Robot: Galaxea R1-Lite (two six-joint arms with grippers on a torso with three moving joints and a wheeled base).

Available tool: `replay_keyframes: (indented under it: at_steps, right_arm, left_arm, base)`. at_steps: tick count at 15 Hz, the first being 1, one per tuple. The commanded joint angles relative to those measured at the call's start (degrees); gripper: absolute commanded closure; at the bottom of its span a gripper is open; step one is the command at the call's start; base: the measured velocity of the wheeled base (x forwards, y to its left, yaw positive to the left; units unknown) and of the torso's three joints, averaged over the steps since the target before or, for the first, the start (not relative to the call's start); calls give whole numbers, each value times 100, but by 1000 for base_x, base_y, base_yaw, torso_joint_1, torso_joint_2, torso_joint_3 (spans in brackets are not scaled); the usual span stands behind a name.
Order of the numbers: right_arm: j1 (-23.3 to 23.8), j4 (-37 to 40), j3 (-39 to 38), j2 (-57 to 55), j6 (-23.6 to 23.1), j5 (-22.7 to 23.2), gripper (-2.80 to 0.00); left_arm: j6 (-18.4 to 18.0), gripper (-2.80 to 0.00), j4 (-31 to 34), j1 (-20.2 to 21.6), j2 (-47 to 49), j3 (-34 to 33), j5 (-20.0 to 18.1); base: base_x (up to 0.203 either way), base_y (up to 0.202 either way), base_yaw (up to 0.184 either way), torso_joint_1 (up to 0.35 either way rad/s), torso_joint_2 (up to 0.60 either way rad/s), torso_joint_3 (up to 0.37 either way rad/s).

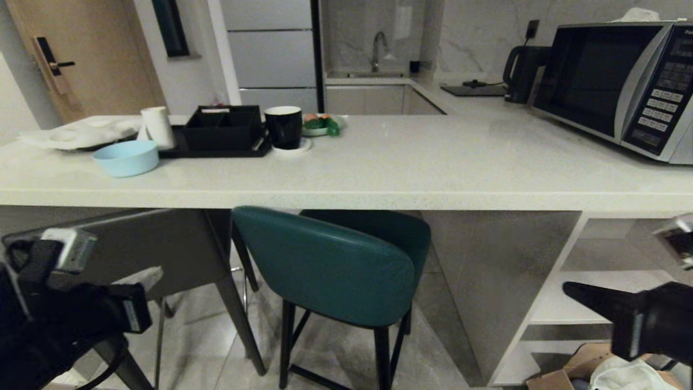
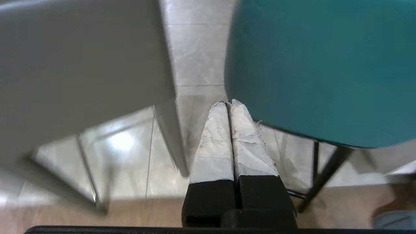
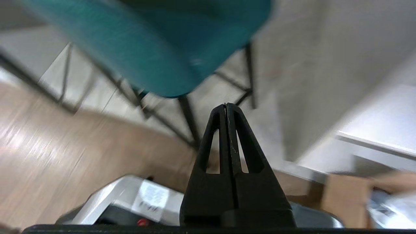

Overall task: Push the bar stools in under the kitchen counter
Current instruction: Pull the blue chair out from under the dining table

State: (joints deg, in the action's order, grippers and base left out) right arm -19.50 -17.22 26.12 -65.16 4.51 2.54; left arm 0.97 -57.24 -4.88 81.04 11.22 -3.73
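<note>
A: What is closest to us?

B: The two robot arms, low down at the sides. The left gripper (image 2: 227, 104) is on the left, down in front of the dark grey-brown stool with the flat back (image 1: 146, 249). Its two fingers with white wrap (image 2: 213, 143) are pressed tight together, and they hold nothing. The tips point at the gap between the two stools, just beside the teal one.

A: And the other arm?

B: The right gripper (image 1: 568, 290) is low on the right, in front of the white shelves (image 1: 574, 309). It points left, toward the teal leather stool with the round back and black legs (image 1: 330, 271). Its black fingers (image 3: 240, 146) are squeezed together too. It holds nothing and touches nothing.

A: Where are the stools?

B: Side by side at the long pale speckled stone counter (image 1: 379, 168). The teal seat goes partly under the top, but its back sticks out toward us. The grey-brown stool stands to its left, its back also out from the edge.

A: What is on the counter?

B: A light blue bowl (image 1: 126, 157), a white cup (image 1: 158, 126), a black tray box (image 1: 223, 129) and a black mug (image 1: 284, 126). A silver microwave (image 1: 622, 81) sits far right.

A: Any words to read?

B: The microwave has tiny letters near its top, cut off at the edge. I cannot read them.

A: And farthest back?

B: A black kettle (image 1: 522, 70), a sink tap (image 1: 379, 49) and a wooden door (image 1: 92, 54).
</note>
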Motion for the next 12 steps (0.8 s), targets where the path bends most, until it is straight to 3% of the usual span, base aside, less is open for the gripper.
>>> replay_keyframes:
  at_steps: [1, 5, 9, 12]
  right_arm:
    - [-636, -750, 54, -1453, 72, -207, 0]
    - [-901, -1977, 84, -2497, 319, -325, 0]
    - [-1428, -2398, 210, -2985, 442, -319, 0]
    - [-1556, -2488, 401, -3181, 445, -326, 0]
  left_arm:
    - [-231, 0, -1870, -59, 2364, 151, -104]
    - [-622, 0, -2982, -157, 3613, 850, -472]
    - [-665, 0, -3042, -116, 3928, 1539, -700]
    - [-768, 0, -3042, -83, 4091, 1699, -717]
  base:
    - [0, 0, 0, 0, 0, 0]
    - [0, 0, 0, 0, 0, 0]
    - [0, 0, 0, 0, 0, 0]
    - [0, 0, 0, 0, 0, 0]
